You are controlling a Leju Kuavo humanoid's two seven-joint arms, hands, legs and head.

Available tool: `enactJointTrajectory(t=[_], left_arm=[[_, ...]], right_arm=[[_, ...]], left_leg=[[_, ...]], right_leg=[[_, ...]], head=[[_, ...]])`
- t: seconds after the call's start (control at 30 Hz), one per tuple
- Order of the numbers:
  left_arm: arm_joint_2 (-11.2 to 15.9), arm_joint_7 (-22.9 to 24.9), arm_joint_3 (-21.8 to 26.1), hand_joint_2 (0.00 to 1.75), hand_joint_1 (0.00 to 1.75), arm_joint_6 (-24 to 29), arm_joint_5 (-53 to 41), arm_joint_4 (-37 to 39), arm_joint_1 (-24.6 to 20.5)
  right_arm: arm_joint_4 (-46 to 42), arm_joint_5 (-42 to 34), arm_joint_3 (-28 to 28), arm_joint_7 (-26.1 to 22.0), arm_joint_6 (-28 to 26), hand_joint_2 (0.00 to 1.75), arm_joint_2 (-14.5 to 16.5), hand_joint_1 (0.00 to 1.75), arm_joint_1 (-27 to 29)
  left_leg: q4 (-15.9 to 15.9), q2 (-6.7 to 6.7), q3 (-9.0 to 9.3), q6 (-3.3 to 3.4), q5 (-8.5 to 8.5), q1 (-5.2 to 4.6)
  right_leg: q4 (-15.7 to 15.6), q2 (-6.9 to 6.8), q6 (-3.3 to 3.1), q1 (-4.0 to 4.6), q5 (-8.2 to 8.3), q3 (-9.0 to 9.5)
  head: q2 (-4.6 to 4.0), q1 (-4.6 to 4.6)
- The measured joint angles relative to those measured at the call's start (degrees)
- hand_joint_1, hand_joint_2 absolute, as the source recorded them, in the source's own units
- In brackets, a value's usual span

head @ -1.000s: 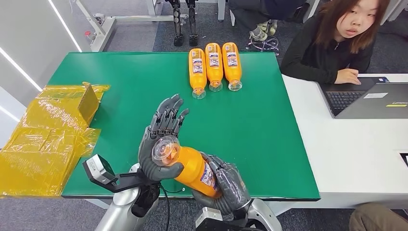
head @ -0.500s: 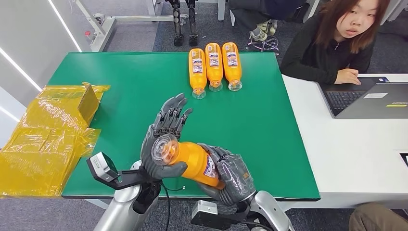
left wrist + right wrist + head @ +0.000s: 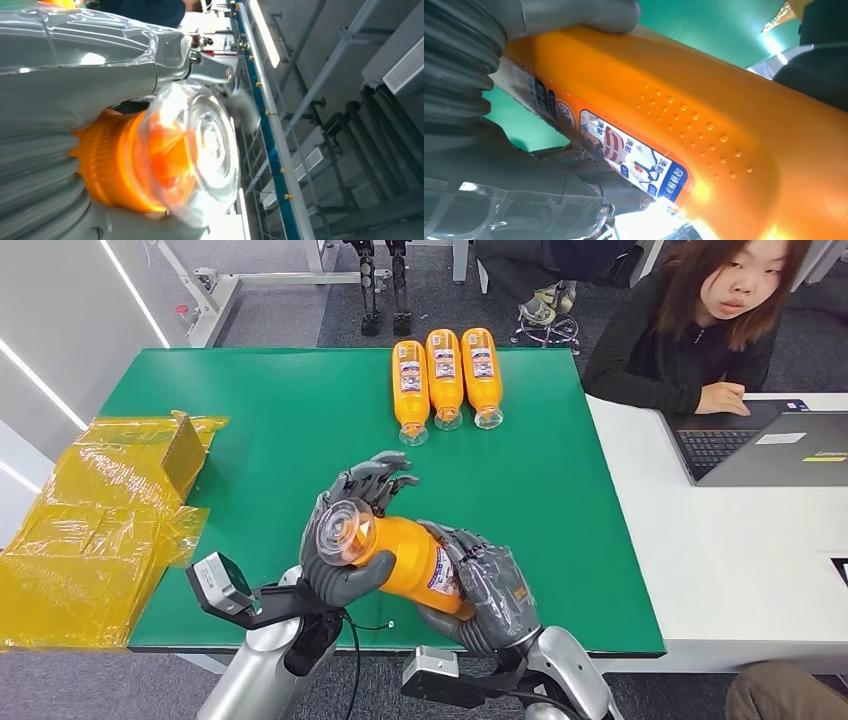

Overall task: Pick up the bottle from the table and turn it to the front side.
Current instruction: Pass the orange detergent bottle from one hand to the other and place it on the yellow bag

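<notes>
So you've got the bottle [image 3: 405, 558] up off the table [image 3: 260, 430], held in your right hand near the front edge, lying roughly sideways with its clear cap [image 3: 343, 530] pointing toward the robot's left. Your left hand [image 3: 345, 540] is at the cap end: thumb under the neck, fingers [image 3: 378, 476] still closing, so it isn't clamped on the bottle yet. In the left wrist view you can see that cap [image 3: 200, 150] right up close, with the orange neck tucked in against the grey thumb. Your right hand [image 3: 485, 590] has the fat end of the bottle, fingers closed around the body from below and behind. The label [image 3: 440, 575] sits just where the right hand meets the bottle, facing partly up and toward the robot; the right wrist view shows the label [image 3: 624, 155] clearly, with a patch of raised dots beside it on the orange plastic. Further back on the table, three more bottles [image 3: 445, 375] lie side by side, caps toward the robot, labels up. Off the left side there's a pile of yellow bags [image 3: 95, 525]. A person [image 3: 700, 320] in a dark top sits at the white desk on the right, hand by a laptop [image 3: 770, 445].
</notes>
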Motion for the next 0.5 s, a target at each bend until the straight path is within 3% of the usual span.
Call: enactJointTrajectory(t=[0.47, 0.5], left_arm=[[0.01, -0.37, -0.09, 1.75, 1.75, 1.69, 0.20, 0.00, -0.22], [0.01, -0.40, -0.09, 1.75, 1.75, 1.82, 0.22, 0.00, -0.22]], right_arm=[[0.19, -0.72, -0.83, -0.92, -0.14, 1.75, 0.00, 1.75, -0.90], [0.22, -0.74, -0.83, -1.01, -0.18, 1.75, 0.00, 1.64, -0.90]], left_leg=[[0.00, 0.00, 0.00, 0.00, 0.00, 0.00], [0.00, 0.00, 0.00, 0.00, 0.00, 0.00]], right_leg=[[0.01, 0.00, 0.00, 0.00, 0.00, 0.00], [0.01, 0.00, 0.00, 0.00, 0.00, 0.00]], head=[[0.01, 0.00], [0.01, 0.00]])
